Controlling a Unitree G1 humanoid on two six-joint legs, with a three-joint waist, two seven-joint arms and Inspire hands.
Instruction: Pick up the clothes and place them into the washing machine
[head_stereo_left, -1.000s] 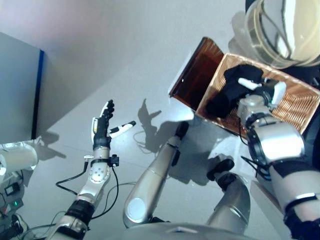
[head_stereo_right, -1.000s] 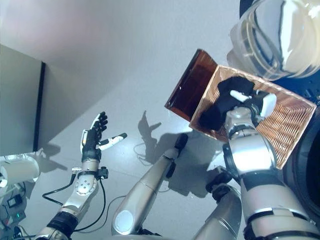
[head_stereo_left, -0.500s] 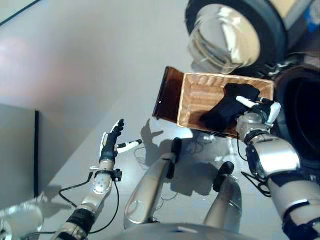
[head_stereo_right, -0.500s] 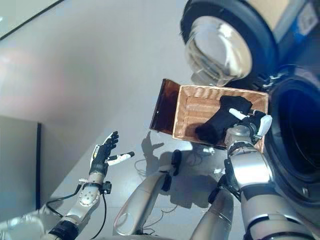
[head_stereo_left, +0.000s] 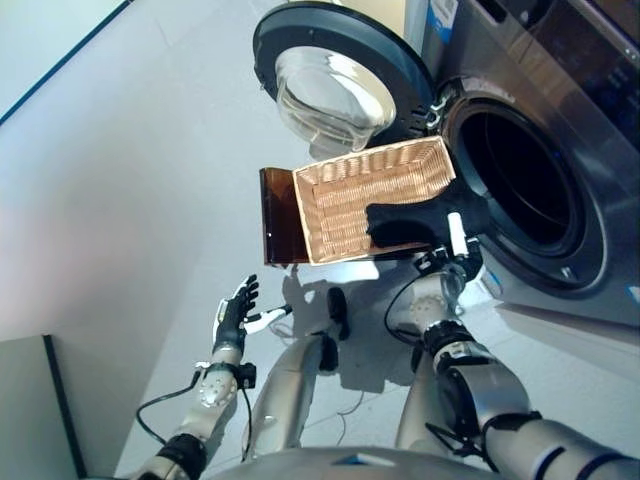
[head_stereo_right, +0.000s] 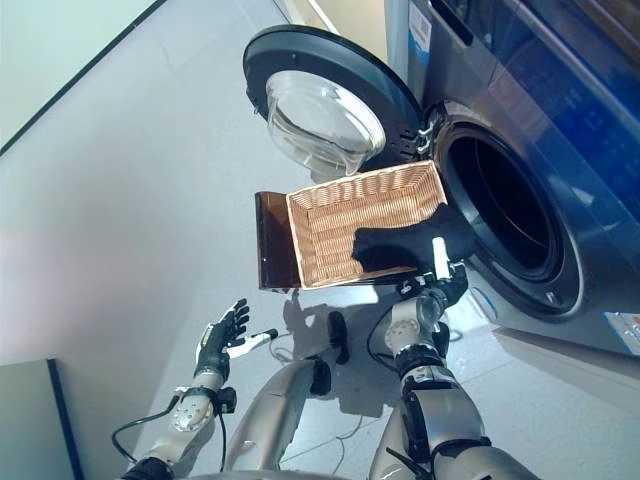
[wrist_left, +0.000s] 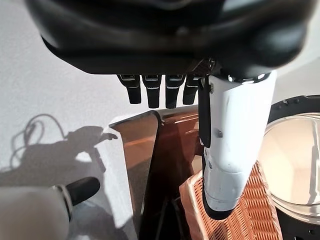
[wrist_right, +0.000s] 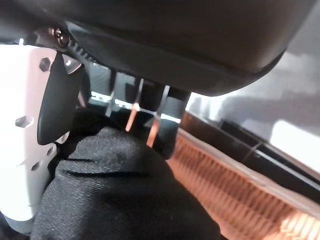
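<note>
A black cloth (head_stereo_left: 415, 222) lies over the near edge of the wicker basket (head_stereo_left: 340, 200), at the end next to the washing machine's open drum (head_stereo_left: 520, 190). My right hand (head_stereo_left: 458, 264) is just below it. In the right wrist view its fingers (wrist_right: 165, 107) and white thumb (wrist_right: 20, 125) curl round the black cloth (wrist_right: 125, 195). My left hand (head_stereo_left: 235, 318) is held up over the floor, well left of the basket, with straight fingers and nothing in it; it also shows in the left wrist view (wrist_left: 170, 30).
The basket rests on a low dark brown box (head_stereo_left: 275, 215). The machine's round door (head_stereo_left: 335, 85) stands open behind the basket. The grey machine front (head_stereo_left: 580, 120) takes the right side. Pale floor (head_stereo_left: 130, 200) lies to the left.
The camera has swung right to show the washing machine. My right hand has kept hold of the black cloth and drawn it to the basket's edge by the drum. The left hand stays raised.
</note>
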